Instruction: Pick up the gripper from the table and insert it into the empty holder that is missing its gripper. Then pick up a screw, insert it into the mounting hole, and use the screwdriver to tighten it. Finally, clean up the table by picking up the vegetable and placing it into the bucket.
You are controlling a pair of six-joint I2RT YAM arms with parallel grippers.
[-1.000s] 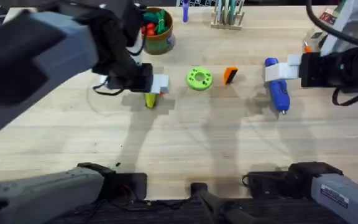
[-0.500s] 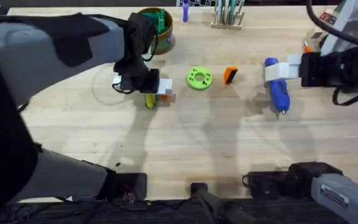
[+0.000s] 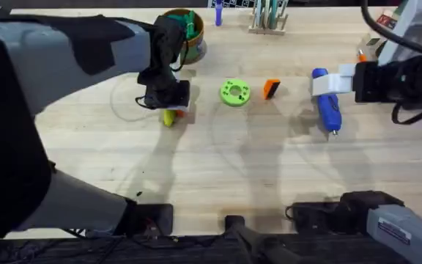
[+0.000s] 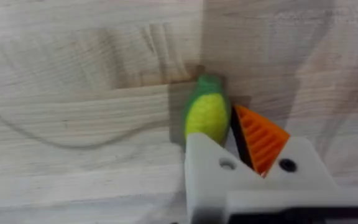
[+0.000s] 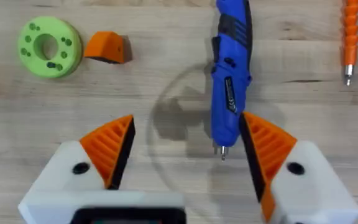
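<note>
Since the earlier frame, the left hand [image 3: 168, 110] has shifted slightly left and lowered over the vegetable [image 4: 207, 118], which lies on the desk [image 3: 226, 169]. One orange pad [image 4: 260, 138] sits just beside it; the opposite holder [image 4: 205, 167] is bare, and whether the grasp has clenched cannot be told. Farther right, the right hand [image 5: 188, 152] stands released, straddling the screwdriver [image 5: 230, 74] — likely staged for pickup. The gripper [image 3: 271, 89] lies beside the green disc [image 3: 234, 92]; the bucket [image 3: 184, 35] stands beyond.

Obstacles, centre row: green round plastic disc [image 3: 234, 92], small orange plastic wedge [image 3: 271, 89], fat blue electric screwdriver [image 3: 329, 108]. Near tabletop [image 3: 255, 176]: open.
</note>
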